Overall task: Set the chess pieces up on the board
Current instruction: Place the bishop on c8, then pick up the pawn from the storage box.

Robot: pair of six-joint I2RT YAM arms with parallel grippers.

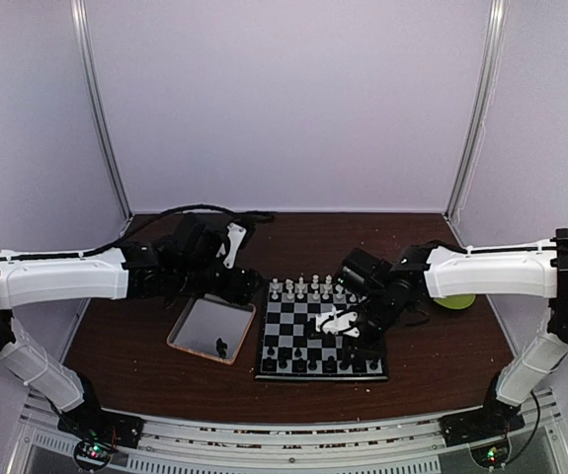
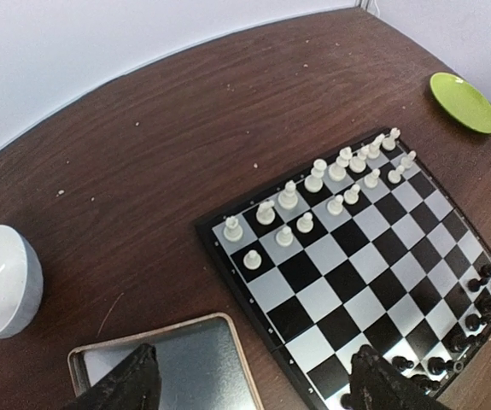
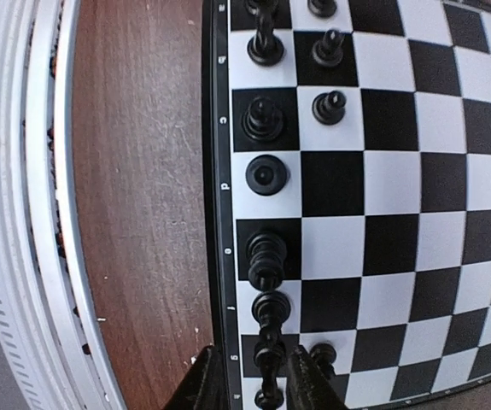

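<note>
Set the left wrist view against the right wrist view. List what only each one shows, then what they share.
Left wrist only: the white pieces lined up along the board's far side, a silver tray, a white bowl and a green plate.
Right wrist only: one black piece standing between that arm's jaws, and the white rail past the table edge.
Both: the board, the black pieces and the brown table.
</note>
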